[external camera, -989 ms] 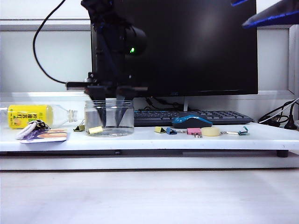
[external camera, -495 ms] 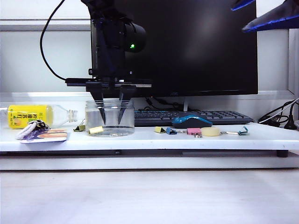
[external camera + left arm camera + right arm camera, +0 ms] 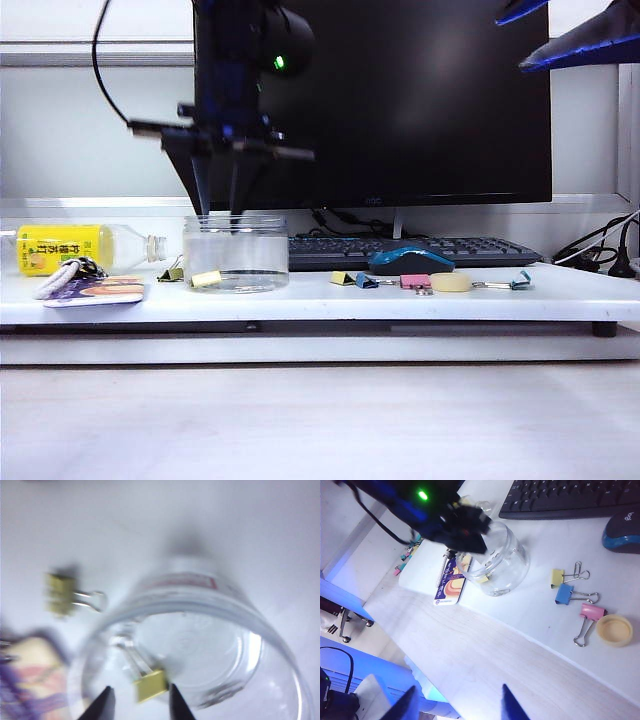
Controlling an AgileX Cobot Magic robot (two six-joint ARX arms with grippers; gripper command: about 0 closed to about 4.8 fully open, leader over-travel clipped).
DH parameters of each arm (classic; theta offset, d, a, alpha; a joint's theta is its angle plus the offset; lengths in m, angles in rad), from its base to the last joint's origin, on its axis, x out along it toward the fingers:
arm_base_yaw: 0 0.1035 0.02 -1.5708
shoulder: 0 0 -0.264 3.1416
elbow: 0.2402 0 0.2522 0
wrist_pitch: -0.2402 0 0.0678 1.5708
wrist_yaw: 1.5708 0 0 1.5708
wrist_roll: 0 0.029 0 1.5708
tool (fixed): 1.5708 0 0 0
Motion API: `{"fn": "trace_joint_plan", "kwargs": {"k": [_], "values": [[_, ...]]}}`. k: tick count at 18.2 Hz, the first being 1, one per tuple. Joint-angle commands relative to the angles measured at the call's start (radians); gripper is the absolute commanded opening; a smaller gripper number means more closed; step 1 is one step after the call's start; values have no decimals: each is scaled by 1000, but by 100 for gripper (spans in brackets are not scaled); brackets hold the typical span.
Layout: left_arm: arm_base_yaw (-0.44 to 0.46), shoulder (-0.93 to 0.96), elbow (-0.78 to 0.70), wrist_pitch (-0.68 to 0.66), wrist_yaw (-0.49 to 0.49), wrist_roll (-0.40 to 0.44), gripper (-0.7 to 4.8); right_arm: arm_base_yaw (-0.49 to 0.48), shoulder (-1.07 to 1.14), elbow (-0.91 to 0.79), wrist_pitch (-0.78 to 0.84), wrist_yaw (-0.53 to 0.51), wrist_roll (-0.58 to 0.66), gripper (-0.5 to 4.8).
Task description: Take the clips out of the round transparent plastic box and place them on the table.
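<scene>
White tabletop (image 3: 320,298): upright jar (image 3: 235,253), clip (image 3: 150,685) inside, handles toward its side wall. Above jar, left gripper (image 3: 218,205) spread, empty. High right of jar, right gripper (image 3: 457,702) spread.

Black monitor (image 3: 420,100), keyboard (image 3: 410,250), blue mouse (image 3: 410,260), yellow-labelled bottle (image 3: 70,248)

Clear glossy plastic box (image 3: 235,252)
</scene>
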Motion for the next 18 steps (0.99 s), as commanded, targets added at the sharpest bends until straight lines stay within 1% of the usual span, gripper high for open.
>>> {"fn": "trace_joint_plan", "kwargs": {"k": [1,3,5,7,8,9,11,15,18], "values": [[-2,-4,27,-42,-7,142,143,0,-1,2,8,-3,-6,212],[-3,-4,27,-43,21,250,143,0,-1,2,8,-3,-6,212],[-5,-4,27,-43,21,362,143,0,-1,2,1,-2,-6,212],[-5,-4,27,-43,32,444,142,0,-1,2,-8,1,-10,212],[-5,-4,27,-43,68,489,142,0,-1,2,-11,7,-10,212],[-5,-4,27,-44,96,517,142,0,-1,2,-14,21,-10,212],[-5,-4,27,-47,126,548,143,0,-1,2,-16,21,-10,212],[-5,-40,25,-52,122,609,143,0,-1,2,-18,17,-11,212],[0,-74,24,-51,132,621,143,0,-1,2,-10,21,-10,212]]}}
